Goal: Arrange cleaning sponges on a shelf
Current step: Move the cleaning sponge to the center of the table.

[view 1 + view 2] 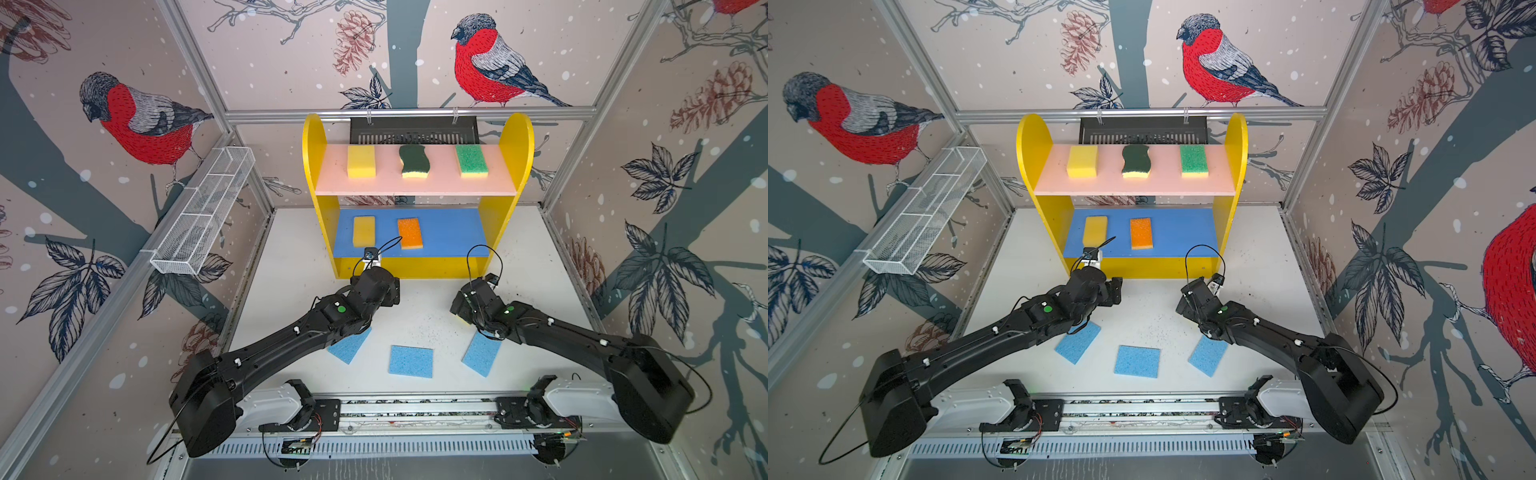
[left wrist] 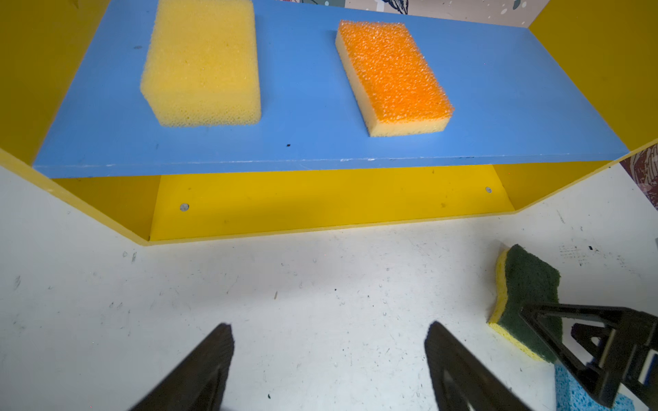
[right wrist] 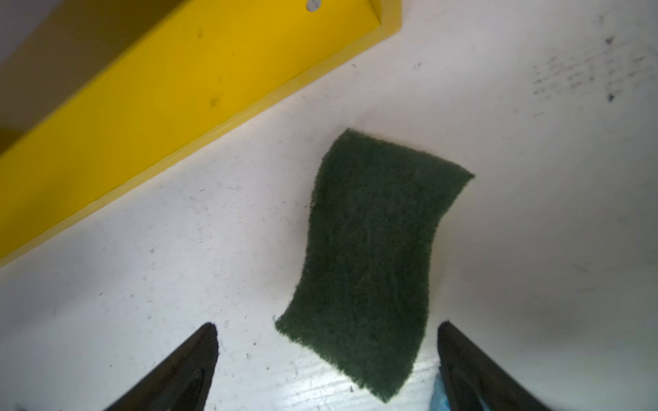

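Yellow shelf point(image 1: 311, 158), orange-topped sponge point(image 2: 393, 71), blue board point(image 2: 306, 142)

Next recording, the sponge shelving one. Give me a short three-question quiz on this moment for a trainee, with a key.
1. True or false: the pink upper board holds exactly three sponges.
2. Which sponge lies between the open fingers of the right end effector? A) the wavy dark-green sponge B) an orange-topped one C) a plain yellow block
3. Fill in: ___ light-blue sponges lie on the table.

Key: 1 true; 2 A; 3 three.
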